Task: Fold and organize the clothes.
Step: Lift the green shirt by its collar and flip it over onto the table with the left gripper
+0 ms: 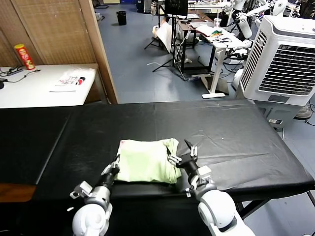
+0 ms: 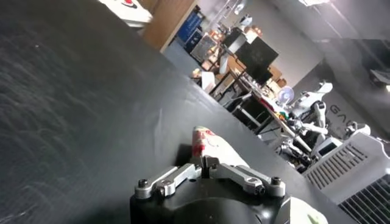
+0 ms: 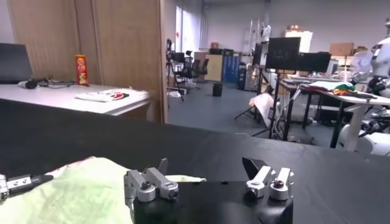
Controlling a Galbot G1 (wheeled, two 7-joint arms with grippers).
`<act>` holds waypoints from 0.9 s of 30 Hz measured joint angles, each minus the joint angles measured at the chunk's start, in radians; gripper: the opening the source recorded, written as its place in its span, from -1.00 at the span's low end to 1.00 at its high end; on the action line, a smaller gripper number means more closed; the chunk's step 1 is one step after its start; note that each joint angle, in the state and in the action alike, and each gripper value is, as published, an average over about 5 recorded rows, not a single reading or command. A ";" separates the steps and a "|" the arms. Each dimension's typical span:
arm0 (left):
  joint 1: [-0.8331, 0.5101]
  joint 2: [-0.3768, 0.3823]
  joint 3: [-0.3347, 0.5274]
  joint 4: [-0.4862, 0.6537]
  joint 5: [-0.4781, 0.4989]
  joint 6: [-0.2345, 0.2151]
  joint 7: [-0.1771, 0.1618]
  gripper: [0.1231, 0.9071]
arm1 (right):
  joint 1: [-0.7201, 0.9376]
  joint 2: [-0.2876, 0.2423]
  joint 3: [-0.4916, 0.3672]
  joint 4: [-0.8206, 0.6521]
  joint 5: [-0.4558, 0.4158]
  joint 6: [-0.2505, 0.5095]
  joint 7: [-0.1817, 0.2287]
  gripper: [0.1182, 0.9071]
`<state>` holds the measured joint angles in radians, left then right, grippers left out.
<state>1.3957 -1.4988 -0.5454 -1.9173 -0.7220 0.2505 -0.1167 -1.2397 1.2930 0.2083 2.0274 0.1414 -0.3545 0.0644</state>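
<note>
a: start on the left. what's that left claw [image 1: 115,167] doing?

b: it sits at the left edge of the shirt [image 1: 147,161], jaws pinched together. from its own wrist camera the fingers [image 2: 207,165] meet right over a fold of cloth with red speckles, so i'd say it has nipped the hem, though how much fabric it holds i can't tell.

a: and the shirt itself?

b: pale green, already doubled into a rough rectangle, lying on the black surface [image 1: 236,132] near the front edge, between the two arms. looks thin and floppy, light as anything. it'll sag and slide if you lift it by one point, so i'd take it at the corners or along an edge, both sides at once.

a: the right side?

b: the right claw [image 1: 182,155] hovers at the shirt's right edge with its fingers spread wide, gripping nothing. in its wrist view the cloth lies just under and beside it.

a: anything in the way?

b: not on the cover, as far as i see. off to the far left there's a white table [image 1: 29,91] with a red can [image 1: 22,56] and a white packet [image 1: 71,81], well apart from the shirt. behind, to the right, a big white cooler unit [image 1: 283,56] stands on the floor, beyond reach. the real worry is the slick black cover: i'd guess the fabric drags or bunches on it.
</note>
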 joint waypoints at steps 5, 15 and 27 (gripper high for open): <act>-0.007 0.043 -0.023 -0.017 0.156 0.029 -0.013 -0.96 | -0.008 0.001 0.011 0.008 -0.015 -0.002 0.005 0.72; 0.013 0.298 -0.156 0.006 0.302 0.027 -0.014 -0.96 | -0.014 0.010 0.015 0.011 -0.041 -0.002 0.011 0.72; 0.069 0.538 -0.321 -0.068 0.451 0.045 -0.025 -0.96 | -0.030 0.027 0.014 0.016 -0.055 0.005 0.009 0.72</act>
<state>1.4643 -0.9612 -0.8662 -1.9853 -0.2710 0.2960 -0.1413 -1.2693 1.3205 0.2218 2.0430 0.0861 -0.3500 0.0731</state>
